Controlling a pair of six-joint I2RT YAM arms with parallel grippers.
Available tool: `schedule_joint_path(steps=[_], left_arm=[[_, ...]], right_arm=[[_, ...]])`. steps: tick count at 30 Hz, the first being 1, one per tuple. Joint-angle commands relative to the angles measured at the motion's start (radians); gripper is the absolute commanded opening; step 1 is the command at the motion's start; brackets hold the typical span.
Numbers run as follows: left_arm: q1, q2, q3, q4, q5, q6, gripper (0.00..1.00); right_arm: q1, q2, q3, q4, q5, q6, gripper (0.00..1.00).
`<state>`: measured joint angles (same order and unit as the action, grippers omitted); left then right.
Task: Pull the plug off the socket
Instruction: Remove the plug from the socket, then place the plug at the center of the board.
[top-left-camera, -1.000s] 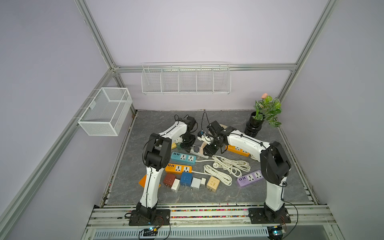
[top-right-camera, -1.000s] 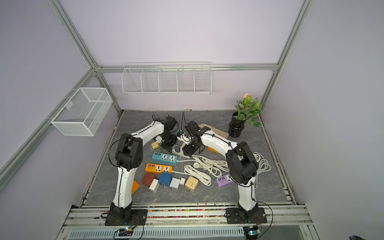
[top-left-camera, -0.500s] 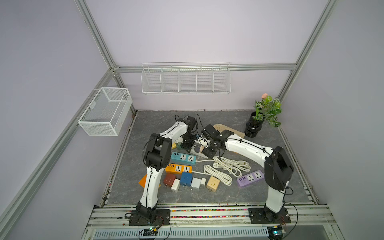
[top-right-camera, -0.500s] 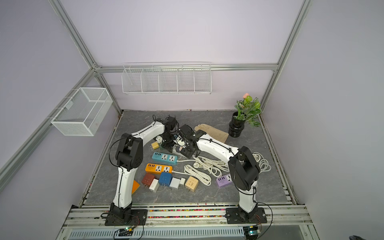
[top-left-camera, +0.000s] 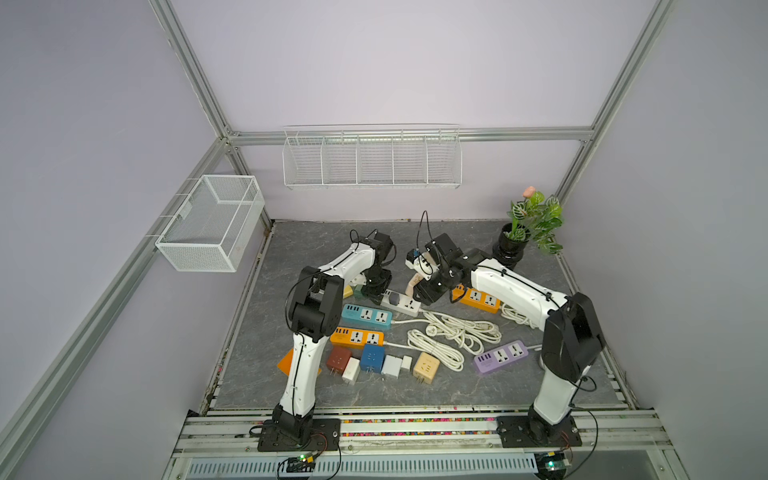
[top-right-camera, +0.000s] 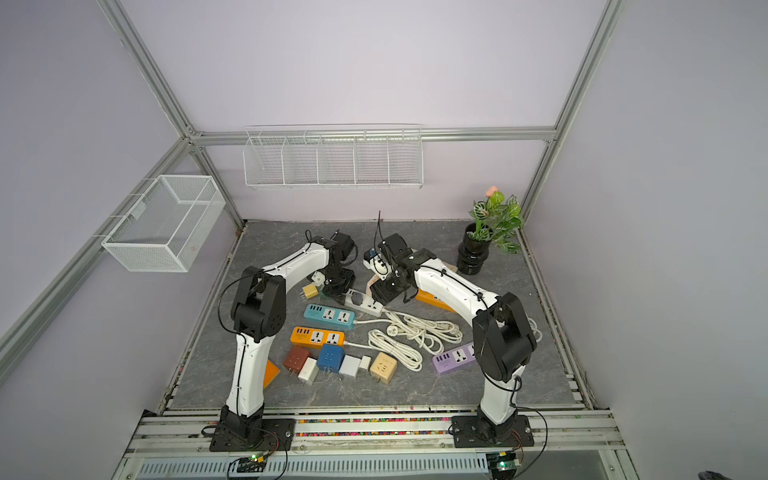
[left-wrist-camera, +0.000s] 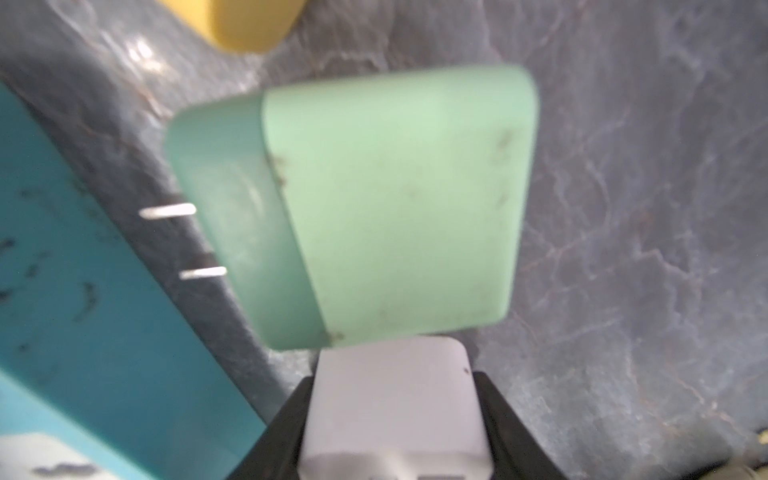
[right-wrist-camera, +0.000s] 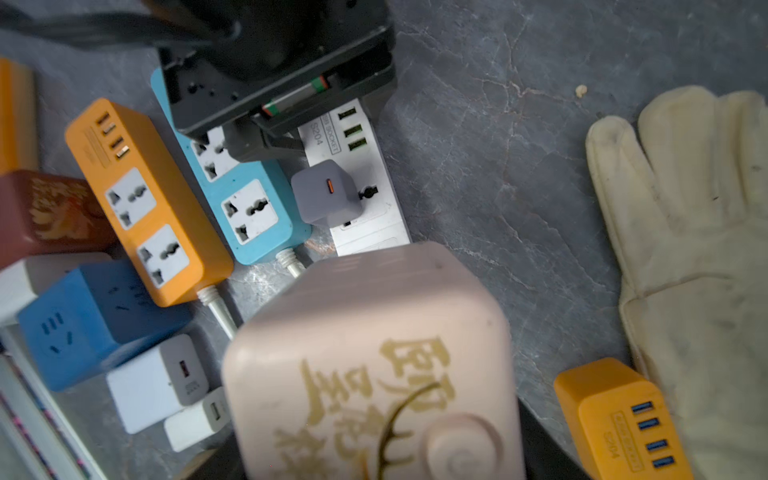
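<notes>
The white power strip (right-wrist-camera: 365, 237) lies flat on the table (right-wrist-camera: 498, 124), its long way running from the left gripper (left-wrist-camera: 395, 419) to the right gripper (top-left-camera: 426, 291). The left gripper pinches the strip's end. The right gripper hugs a pink cube (right-wrist-camera: 365, 353). The small grey plug (right-wrist-camera: 324, 195) stands in the strip between them, just beside the left gripper

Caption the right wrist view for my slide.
Right claw holds pink cube adapter; beyond, grey charger sits plugged into white power strip gripped by left claw.

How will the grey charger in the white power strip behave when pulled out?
The grey charger looks rigid and smooth-sided, so a pinch may slip. It sits plugged into the white power strip, which looks light and might lift with it unless held down.
</notes>
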<state>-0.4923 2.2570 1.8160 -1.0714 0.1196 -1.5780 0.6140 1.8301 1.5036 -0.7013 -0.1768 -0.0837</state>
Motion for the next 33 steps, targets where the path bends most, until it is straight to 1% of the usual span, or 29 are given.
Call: schedule_joint_path(steps=[1,3,7,14,17,19,27,29,30,33], left_arm=[[0.003,0.007,-0.022,0.062,-0.032,-0.005,0.00],[0.003,0.001,-0.024,0.066,-0.032,-0.005,0.00],[0.002,-0.005,-0.026,0.070,-0.031,-0.004,0.00],[0.002,-0.005,-0.026,0.073,-0.023,0.000,0.00],[0.003,-0.006,-0.026,0.074,-0.022,0.000,0.00],[0.003,-0.005,-0.026,0.073,-0.021,0.001,0.00],[0.002,-0.004,-0.029,0.076,-0.017,0.001,0.00],[0.002,-0.006,-0.030,0.079,-0.015,0.001,0.00],[0.002,-0.006,-0.030,0.079,-0.015,0.001,0.00],[0.001,-0.005,-0.032,0.080,-0.015,0.001,0.00]], right_arm=[[-0.025,0.036,-0.010,0.006,-0.162,0.119,0.23],[-0.050,0.056,-0.012,0.007,-0.180,0.174,0.24],[-0.119,0.082,-0.036,0.044,-0.231,0.293,0.30],[-0.171,0.130,-0.039,0.056,-0.286,0.390,0.33],[-0.196,0.159,-0.045,0.093,-0.341,0.451,0.34],[-0.204,0.183,-0.034,0.101,-0.376,0.470,0.35],[-0.213,0.254,0.014,0.087,-0.390,0.491,0.42],[-0.216,0.264,0.015,0.085,-0.391,0.493,0.46],[-0.219,0.268,0.015,0.080,-0.387,0.492,0.50],[-0.225,0.263,0.012,0.056,-0.361,0.482,0.71]])
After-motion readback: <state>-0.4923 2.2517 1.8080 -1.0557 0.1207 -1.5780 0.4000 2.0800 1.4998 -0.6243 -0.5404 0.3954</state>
